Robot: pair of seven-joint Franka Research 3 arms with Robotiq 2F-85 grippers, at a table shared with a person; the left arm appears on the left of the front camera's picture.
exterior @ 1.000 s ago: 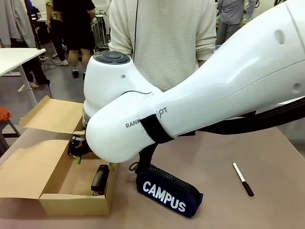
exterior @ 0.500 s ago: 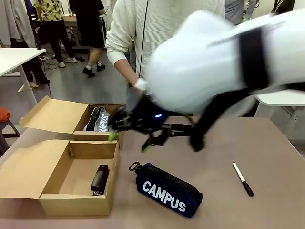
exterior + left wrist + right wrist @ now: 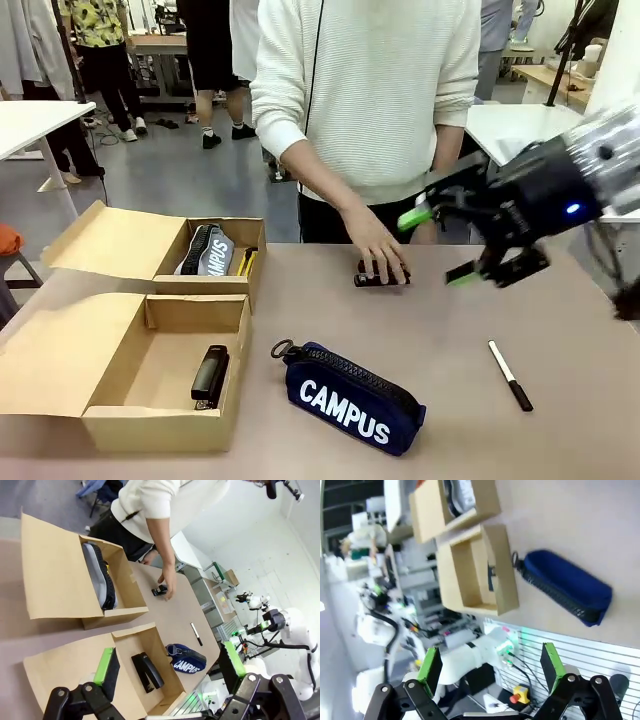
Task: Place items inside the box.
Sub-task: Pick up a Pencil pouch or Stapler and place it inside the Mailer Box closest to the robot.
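Box contents:
- One black stapler [image 3: 210, 375] lies in the near box [image 3: 150, 430].
- The grey pencil case [image 3: 207, 250] and yellow utility knife [image 3: 247, 260] sit in the far box [image 3: 200, 287].

On the table [image 3: 450, 330]:
- The navy CAMPUS pencil case [image 3: 350, 398] lies just right of the near box, and the marker [image 3: 510, 375] lies further right.
- The person's hand [image 3: 378, 255] rests on the second stapler [image 3: 380, 278].

Grippers:
- We see the right gripper [image 3: 438, 247] beside that hand, jaws wide apart and empty.
- The left gripper [image 3: 167, 652] is above the boxes, likewise spread and empty.
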